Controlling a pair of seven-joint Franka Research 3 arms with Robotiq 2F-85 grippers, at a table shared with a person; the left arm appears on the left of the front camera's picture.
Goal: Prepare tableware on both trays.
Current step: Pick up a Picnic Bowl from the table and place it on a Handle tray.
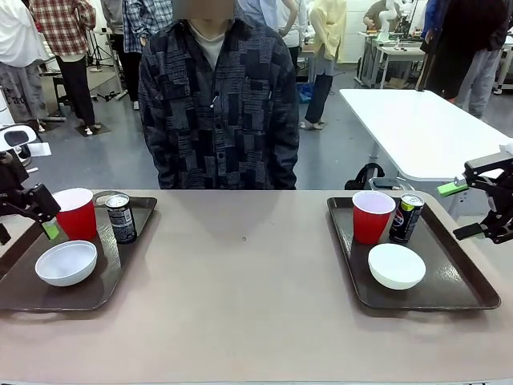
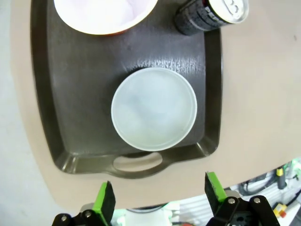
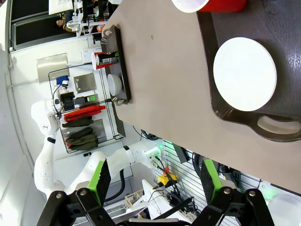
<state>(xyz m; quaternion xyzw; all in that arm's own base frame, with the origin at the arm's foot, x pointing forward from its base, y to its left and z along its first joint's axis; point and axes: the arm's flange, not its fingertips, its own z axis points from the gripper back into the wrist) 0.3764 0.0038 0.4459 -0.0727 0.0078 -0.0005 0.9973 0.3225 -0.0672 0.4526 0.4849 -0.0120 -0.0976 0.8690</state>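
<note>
Two dark brown trays lie on the beige table. The left tray (image 1: pixel 112 273) carries a red cup (image 1: pixel 76 212), a dark can (image 1: pixel 122 217) and a white bowl (image 1: pixel 66 262). On the right tray (image 1: pixel 453 273) stand a red cup (image 1: pixel 372 215), a can (image 1: pixel 406 217) and a white bowl (image 1: pixel 396 265). My left gripper (image 1: pixel 40 220) hovers open just left of its red cup, holding nothing. From the left wrist, the open gripper (image 2: pixel 159 197) hangs past the tray's handle end (image 2: pixel 80 103), with the bowl (image 2: pixel 154 109) ahead. My right gripper (image 1: pixel 457 212) is open and empty beyond the right tray's right rim; the right wrist view shows this gripper (image 3: pixel 155 181), the bowl (image 3: pixel 244 74) and the tray (image 3: pixel 287 28).
A person in a dark patterned shirt (image 1: pixel 216 104) stands at the far side of the table, hands out of view. A white table (image 1: pixel 417 120) stands behind at the right. Bare tabletop (image 1: pixel 240 273) lies between the trays.
</note>
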